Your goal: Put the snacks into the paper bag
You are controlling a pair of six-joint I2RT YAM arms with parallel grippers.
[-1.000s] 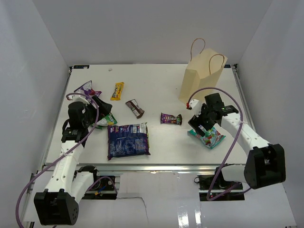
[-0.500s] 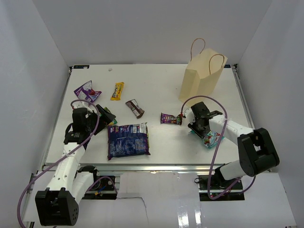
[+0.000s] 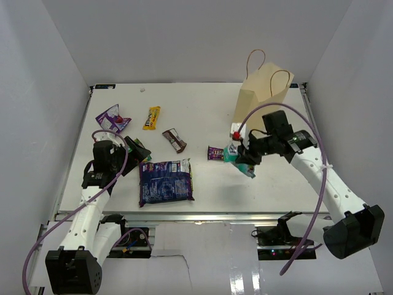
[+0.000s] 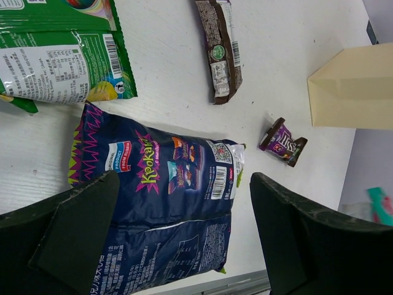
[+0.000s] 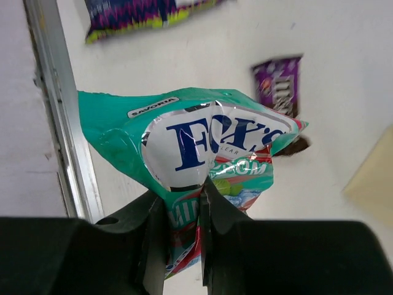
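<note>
The carrying step was in hand. The right tool (image 5: 202, 206) was clamped on the lower edge of the teal candy bag (image 5: 206, 138), holding it clear of the desk (image 3: 202, 104), just beside a small purple pack (image 3: 216, 153) near the middle. The paper bag (image 3: 261, 98) stood upright at the desk's 1 o'clock, about 1 o'clock from the held packet, its mouth facing up. The next move probably called for lifting the packet above the rim, carrying it toward 1 o'clock past the loop handles, then letting go over the opening. The left tool (image 4: 181, 215) hung with its fingers apart and empty near the large dark blue bag (image 3: 166, 181) at the desk's 8 o'clock.
</note>
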